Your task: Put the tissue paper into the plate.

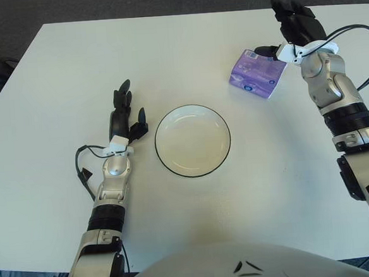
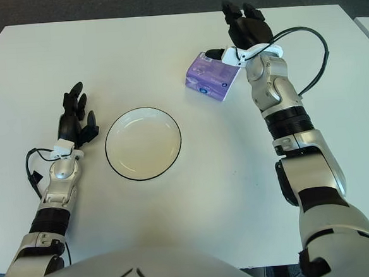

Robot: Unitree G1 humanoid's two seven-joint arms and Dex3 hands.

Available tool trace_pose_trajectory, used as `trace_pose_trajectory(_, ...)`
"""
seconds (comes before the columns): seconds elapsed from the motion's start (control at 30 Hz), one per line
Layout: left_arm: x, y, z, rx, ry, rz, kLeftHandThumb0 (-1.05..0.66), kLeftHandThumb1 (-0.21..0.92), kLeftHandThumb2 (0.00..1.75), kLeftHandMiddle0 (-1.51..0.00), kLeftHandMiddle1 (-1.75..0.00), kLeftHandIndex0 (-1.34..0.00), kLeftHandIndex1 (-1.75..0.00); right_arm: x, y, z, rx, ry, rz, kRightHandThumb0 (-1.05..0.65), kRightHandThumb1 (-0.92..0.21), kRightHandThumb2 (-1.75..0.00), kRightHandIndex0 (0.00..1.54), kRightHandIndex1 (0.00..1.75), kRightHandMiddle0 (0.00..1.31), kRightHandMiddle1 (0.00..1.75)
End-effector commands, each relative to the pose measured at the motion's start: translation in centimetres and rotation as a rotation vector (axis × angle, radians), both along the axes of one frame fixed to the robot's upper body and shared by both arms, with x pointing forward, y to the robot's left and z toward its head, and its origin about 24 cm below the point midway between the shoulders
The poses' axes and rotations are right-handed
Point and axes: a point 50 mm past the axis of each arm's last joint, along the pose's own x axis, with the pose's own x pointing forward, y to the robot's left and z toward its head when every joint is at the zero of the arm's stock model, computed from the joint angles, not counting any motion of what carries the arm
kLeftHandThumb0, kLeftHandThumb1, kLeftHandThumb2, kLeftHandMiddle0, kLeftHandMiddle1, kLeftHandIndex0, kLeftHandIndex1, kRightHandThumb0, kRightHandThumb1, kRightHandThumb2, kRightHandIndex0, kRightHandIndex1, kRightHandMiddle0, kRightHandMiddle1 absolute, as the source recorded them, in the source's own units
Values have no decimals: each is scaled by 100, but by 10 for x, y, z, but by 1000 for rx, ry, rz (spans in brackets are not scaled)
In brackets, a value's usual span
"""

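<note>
Right hand (image 1: 294,26) sits spread wide at the tissue pack's (image 1: 258,74) one o'clock corner, thumb just over its edge, gripping nothing. The pack, soft purple plastic, lies at two o'clock of the round, glossy, dark-rimmed plate (image 1: 193,140). Left hand (image 1: 124,115) is at nine o'clock, relaxed.

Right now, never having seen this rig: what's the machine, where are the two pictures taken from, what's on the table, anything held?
It is a humanoid robot with two arms, each ending in a five-finger hand. Both pictures come from a stereo camera on its head, looking down at a white table; they show one scene from slightly different spots. On the table lie a purple tissue pack and an empty white plate with a dark rim. The right hand is at the pack's far right corner, fingers spread, grasping nothing. The left hand shows just left of the plate, fingers relaxed. Nothing is held.
</note>
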Motion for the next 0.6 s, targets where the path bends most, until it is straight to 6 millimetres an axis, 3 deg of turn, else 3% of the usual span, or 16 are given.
trace_pose_trajectory(0.0,-45,-13,-80,-64,324,30,-66,92,78,-30,0,0,-55,-2,5,-14,-63,38,34,-105,-92,-45,0,0,0,0)
trace_pose_trajectory(0.57,-46,-15,-80,-73,316,27,-66,92,78,-29,0,0,-56,2,14,-29,-108,103,39,-105,-92,-41,0,0,0,0)
